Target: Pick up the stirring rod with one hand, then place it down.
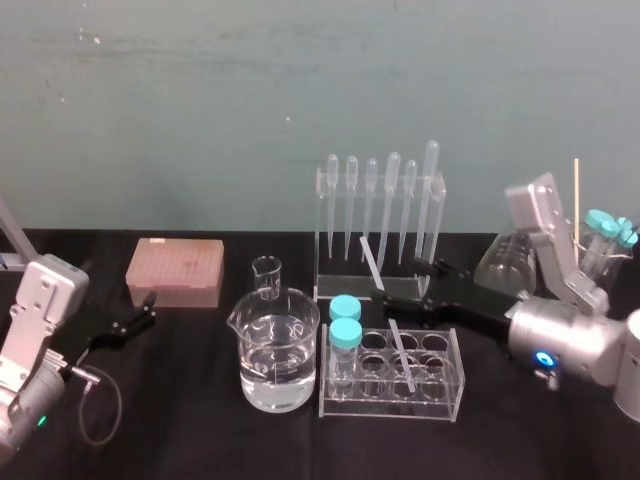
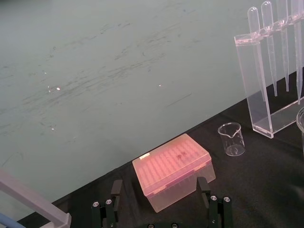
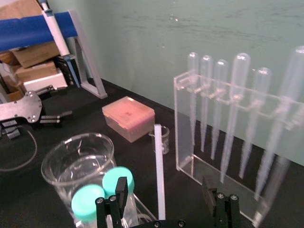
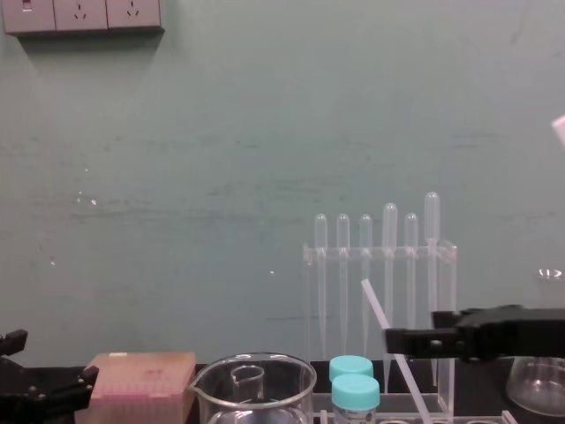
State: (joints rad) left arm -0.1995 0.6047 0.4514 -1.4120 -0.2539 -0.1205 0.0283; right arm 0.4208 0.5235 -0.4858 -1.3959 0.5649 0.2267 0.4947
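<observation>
Stirring rod (image 1: pixel 373 264), long, thin, translucent-white, leans tilted in the clear plastic tube rack (image 1: pixel 440 400). Its lower end is down in a rack hole and its upper end sticks up toward the back. Your left gripper (image 2: pixel 159 187), with black flat fingers, sits low at the left of the black table (image 1: pixel 180 420). Its fingers are spread wide and hold nothing, just left of the pink translucent lidded tip box (image 1: pixel 175 270). Next comes a small clear glass beaker (image 1: pixel 267 277), with a large clear glass beaker (image 1: pixel 275 350) in front of it, partly filled with clear liquid. Two teal-capped clear tubes (image 1: pixel 345 322) stand at the rack's left end. Your right gripper (image 3: pixel 164 185) reaches in from the right over the rack, released, fingers wide apart. The rod stands in the gap between them, and in the right wrist view both fingers are clear of it. Behind, a clear acrylic stand (image 1: pixel 345 287) hangs six bulb-topped clear pipettes (image 1: pixel 392 200). Far right, a clear conical glass flask (image 1: pixel 503 265).
</observation>
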